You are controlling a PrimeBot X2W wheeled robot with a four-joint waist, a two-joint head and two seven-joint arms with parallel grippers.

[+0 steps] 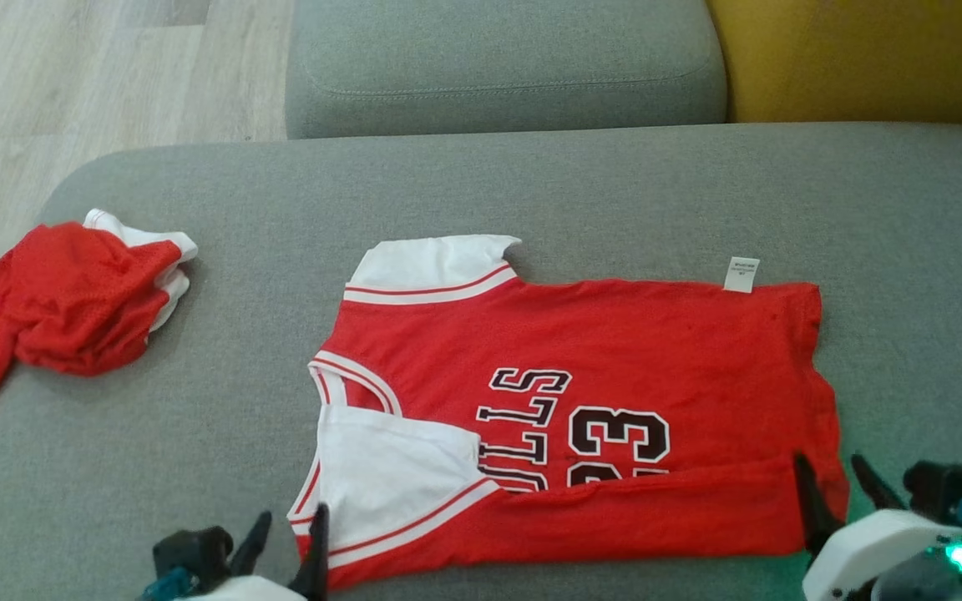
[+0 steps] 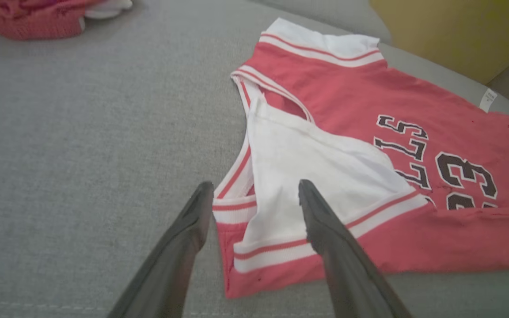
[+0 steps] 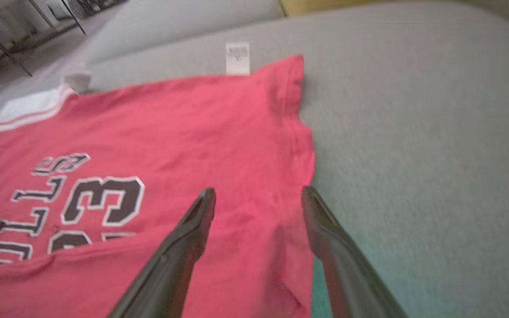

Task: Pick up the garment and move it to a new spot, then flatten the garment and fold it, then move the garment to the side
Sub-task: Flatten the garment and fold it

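Red jersey [image 1: 581, 401] lay spread flat on the grey seat cushion [image 1: 531, 184], centre-right in the head view and close to the robot. Neck and white shoulder panels pointed to the robot's left, hem to its right. The near long edge was folded up over the front and covered the lower part of the black lettering and the "23". A white panel lay folded over the near left corner. A white tag [image 1: 741, 275] stuck out past the far edge near the hem.

Left end effector [image 1: 292, 512] sat at the jersey's near left corner with its fingers spread wide and nothing between them. In the left wrist view one finger was over bare cushion just beside the cloth, the other over the white panel. Contact with the fabric: cannot tell.

Right end effector [image 1: 827, 458] sat at the near right corner by the hem, fingers spread apart, gripping nothing. In the right wrist view one finger was over red cloth, the other at the hem edge.

A second red-and-white garment [image 1: 72, 300] lay crumpled at the cushion's left edge, well apart from the jersey. Behind were a grey backrest [image 1: 498, 67], a yellow cushion [image 1: 857, 58] and a wood floor [image 1: 72, 75].
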